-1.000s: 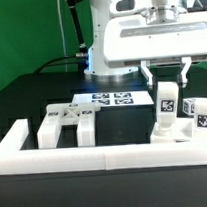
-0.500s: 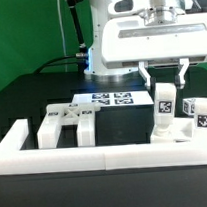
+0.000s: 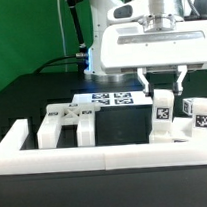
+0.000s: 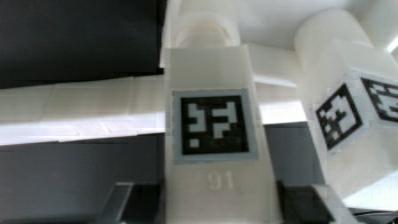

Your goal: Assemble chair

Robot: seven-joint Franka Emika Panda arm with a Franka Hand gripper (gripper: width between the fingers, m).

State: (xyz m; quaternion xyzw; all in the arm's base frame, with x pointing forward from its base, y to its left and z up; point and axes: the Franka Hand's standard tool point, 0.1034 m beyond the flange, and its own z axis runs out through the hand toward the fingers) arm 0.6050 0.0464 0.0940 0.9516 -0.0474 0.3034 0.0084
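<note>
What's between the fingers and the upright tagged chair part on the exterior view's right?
Nothing visible. The gripper hangs directly over the upright part, with its fingers flanking the top. The wrist view shows only that part in the gap. The fingers touch it.

The arm [image 3: 152,38] is reaching down, wrist tilted. The gripper [image 3: 161,83] is pinching an upright white chair part [image 3: 163,112] between its fingers [image 3: 180,79].

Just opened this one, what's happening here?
The robot arm's gripper is closed on a white chair leg, holding it upright among other white chair parts at the exterior view's right. More loose parts lie at that view's left, behind the white border wall. The chair is far from assembled.
</note>
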